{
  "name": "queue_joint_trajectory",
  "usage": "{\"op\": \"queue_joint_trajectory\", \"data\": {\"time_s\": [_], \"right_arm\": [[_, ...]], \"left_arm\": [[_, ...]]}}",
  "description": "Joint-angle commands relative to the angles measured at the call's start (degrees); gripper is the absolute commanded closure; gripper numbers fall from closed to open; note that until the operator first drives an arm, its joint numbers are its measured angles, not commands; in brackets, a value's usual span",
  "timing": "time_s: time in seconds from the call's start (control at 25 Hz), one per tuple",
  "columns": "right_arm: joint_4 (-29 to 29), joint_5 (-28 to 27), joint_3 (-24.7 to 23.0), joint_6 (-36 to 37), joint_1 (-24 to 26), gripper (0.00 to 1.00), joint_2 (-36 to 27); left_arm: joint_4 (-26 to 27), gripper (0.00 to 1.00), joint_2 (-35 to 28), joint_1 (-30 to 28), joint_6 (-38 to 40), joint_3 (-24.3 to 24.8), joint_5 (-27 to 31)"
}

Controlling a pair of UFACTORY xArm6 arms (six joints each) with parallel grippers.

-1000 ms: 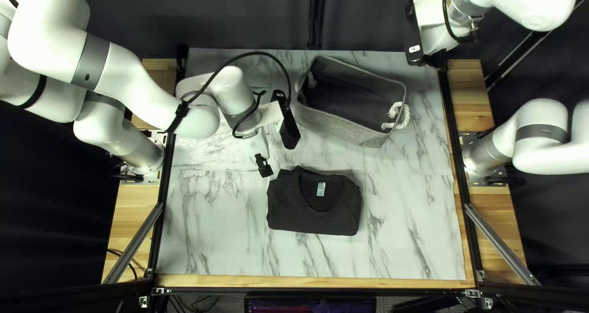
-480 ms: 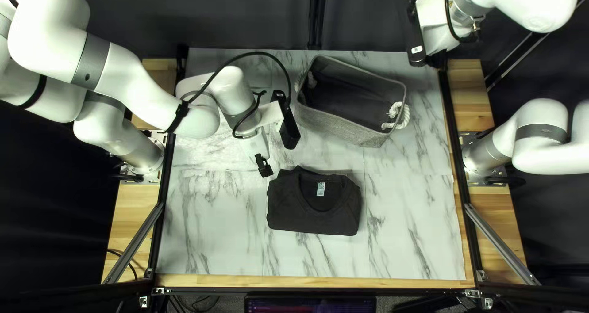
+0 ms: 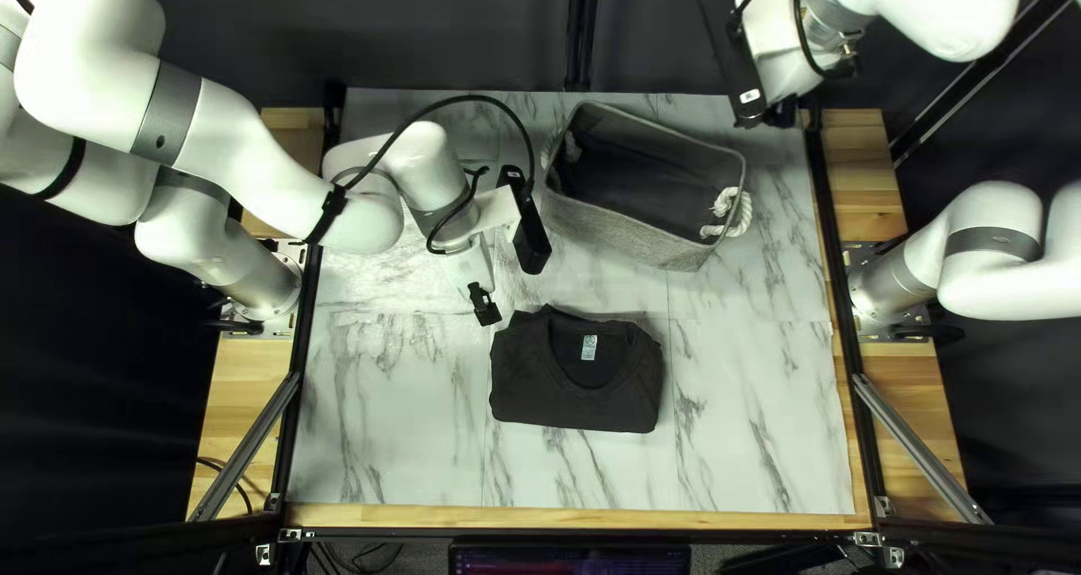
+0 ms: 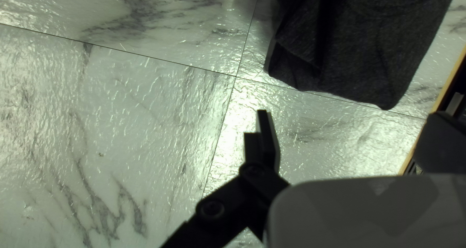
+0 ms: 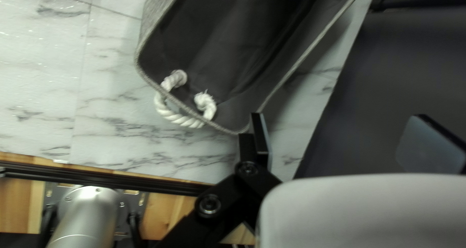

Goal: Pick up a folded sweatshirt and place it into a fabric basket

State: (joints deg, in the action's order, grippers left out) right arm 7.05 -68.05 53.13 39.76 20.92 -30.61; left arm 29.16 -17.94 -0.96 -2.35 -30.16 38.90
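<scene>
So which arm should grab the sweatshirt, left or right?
Left, I think: my left gripper hovers near the sweatshirt, fingers open. My right gripper is farther off, near the basket.

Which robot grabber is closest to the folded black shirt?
The black, two-fingered left gripper: it hovers near the folded black cloth sweatshirt, while the matching right gripper is farther off, beyond the grey, rectangular fabric basket.
</scene>
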Motion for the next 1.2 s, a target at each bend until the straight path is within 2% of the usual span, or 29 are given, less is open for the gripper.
{"op": "queue_joint_trajectory", "data": {"time_s": [0.04, 0.48, 0.52, 0.56, 0.6, 0.68, 0.76, 0.88, 1.04, 1.12, 1.2], "right_arm": [[0.13, 0.07, 0.10, 0.07, -0.02, 0.00, 0.05], [0.13, 0.07, 0.10, 0.07, -0.02, 0.00, 0.05], [1.08, -1.95, -0.63, -1.22, -1.60, 0.00, -2.08], [2.38, -5.86, 0.34, -4.56, -5.00, 0.00, -3.53], [2.89, -9.44, 3.53, -6.44, -7.75, 0.00, -2.98], [4.03, -13.85, 9.68, -7.03, -10.19, 0.00, -0.11], [4.60, -15.26, 12.90, -5.41, -9.68, 0.00, 1.38], [4.96, -15.92, 15.11, -2.36, -7.67, 0.00, 2.02], [6.03, -17.45, 17.18, -3.46, -8.06, 0.00, 2.88], [7.34, -20.37, 18.55, -6.87, -11.05, 0.00, 2.70], [9.89, -25.64, 19.66, -15.28, -19.75, 0.00, 2.13]], "left_arm": [[0.00, 0.00, 0.00, 0.00, 0.00, 0.00, 0.00], [0.00, 0.00, 0.00, 0.00, 0.00, 0.00, 0.00], [0.00, 0.00, 0.00, 0.00, 0.00, 0.00, 0.00], [0.00, 0.00, 0.00, 0.00, 0.00, 0.00, 0.00], [0.00, 0.00, 0.00, 0.00, 0.00, 0.00, 0.00], [0.00, 0.00, 0.00, 0.00, 0.00, 0.00, 0.00], [0.00, 0.00, 0.00, 0.00, 0.00, 0.00, 0.00], [0.00, 0.00, 0.00, 0.00, 0.00, 0.00, 0.00], [0.00, 0.00, 0.00, 0.00, 0.00, 0.00, 0.00], [0.00, 0.00, 0.00, 0.00, 0.00, 0.00, 0.00], [0.00, 0.00, 0.00, 0.00, 0.00, 0.00, 0.00]]}}
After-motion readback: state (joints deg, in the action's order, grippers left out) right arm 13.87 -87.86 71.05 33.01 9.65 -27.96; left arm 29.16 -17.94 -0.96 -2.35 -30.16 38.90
